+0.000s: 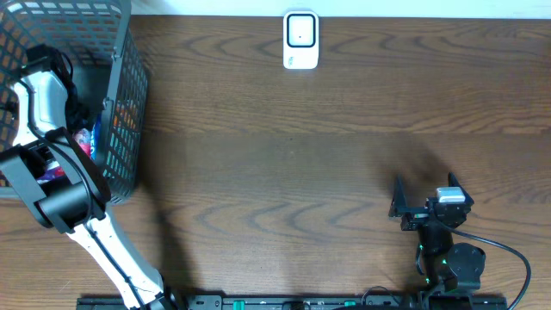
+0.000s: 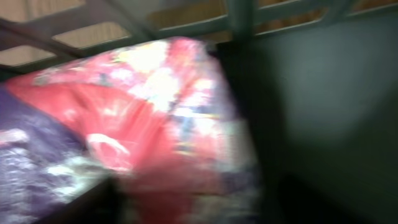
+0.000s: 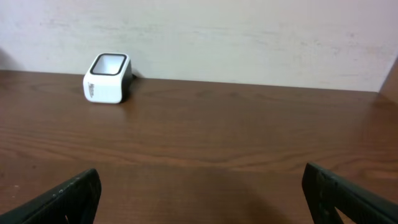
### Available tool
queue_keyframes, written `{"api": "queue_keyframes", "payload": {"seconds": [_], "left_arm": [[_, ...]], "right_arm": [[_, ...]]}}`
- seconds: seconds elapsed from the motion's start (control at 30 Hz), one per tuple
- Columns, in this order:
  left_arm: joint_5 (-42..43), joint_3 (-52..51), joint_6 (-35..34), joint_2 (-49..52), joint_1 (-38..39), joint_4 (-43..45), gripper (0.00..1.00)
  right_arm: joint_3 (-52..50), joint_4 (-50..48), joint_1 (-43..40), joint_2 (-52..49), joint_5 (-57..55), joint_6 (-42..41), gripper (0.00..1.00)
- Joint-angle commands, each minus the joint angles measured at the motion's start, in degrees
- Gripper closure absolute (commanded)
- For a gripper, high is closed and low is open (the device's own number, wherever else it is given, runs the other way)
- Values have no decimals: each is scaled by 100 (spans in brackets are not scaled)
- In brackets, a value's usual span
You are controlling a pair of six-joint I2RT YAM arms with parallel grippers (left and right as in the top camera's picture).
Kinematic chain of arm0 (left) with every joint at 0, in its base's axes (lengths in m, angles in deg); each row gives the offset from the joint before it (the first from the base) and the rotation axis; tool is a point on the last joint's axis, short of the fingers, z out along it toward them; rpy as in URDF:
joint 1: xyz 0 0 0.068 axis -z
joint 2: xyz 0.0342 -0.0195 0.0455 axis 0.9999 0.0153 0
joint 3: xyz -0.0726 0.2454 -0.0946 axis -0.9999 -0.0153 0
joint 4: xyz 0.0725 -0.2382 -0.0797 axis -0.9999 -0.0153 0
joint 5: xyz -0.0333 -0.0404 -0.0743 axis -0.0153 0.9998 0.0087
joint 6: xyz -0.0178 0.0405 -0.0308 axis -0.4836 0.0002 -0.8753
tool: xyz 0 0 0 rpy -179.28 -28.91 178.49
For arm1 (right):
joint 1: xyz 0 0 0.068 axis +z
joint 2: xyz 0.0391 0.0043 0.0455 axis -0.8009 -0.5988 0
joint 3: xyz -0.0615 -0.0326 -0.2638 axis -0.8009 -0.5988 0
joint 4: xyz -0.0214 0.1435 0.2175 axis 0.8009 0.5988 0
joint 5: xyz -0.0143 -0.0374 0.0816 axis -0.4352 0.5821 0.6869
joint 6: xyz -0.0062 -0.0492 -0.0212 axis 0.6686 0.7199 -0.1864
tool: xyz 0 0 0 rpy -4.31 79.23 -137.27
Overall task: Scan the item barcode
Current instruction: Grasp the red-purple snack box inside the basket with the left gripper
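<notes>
One white scanner (image 3: 107, 78) stands on the wood-grain table (image 3: 249, 137), pale wall (image 3: 249, 37) behind.

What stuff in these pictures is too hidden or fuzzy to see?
Colourful packet: left wrist view is blurred, so no barcode or words show.
Basket contents: overhead, mostly covered by the left arm and mesh.
Left gripper: overhead, buried in the basket; open or shut is unclear.
Scanner label: too small in overhead and right wrist views.
</notes>
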Motion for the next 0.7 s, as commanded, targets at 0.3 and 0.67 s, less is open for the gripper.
{"api": "queue_keyframes", "payload": {"seconds": [0.3, 0.67], "left_arm": [[334, -72, 960, -317, 9, -59, 93], [1029, -72, 960, -2662, 9, -118, 93]], "right_arm": [[-13, 11, 96, 31, 33, 28, 1], [-13, 11, 96, 31, 33, 28, 1]]}}
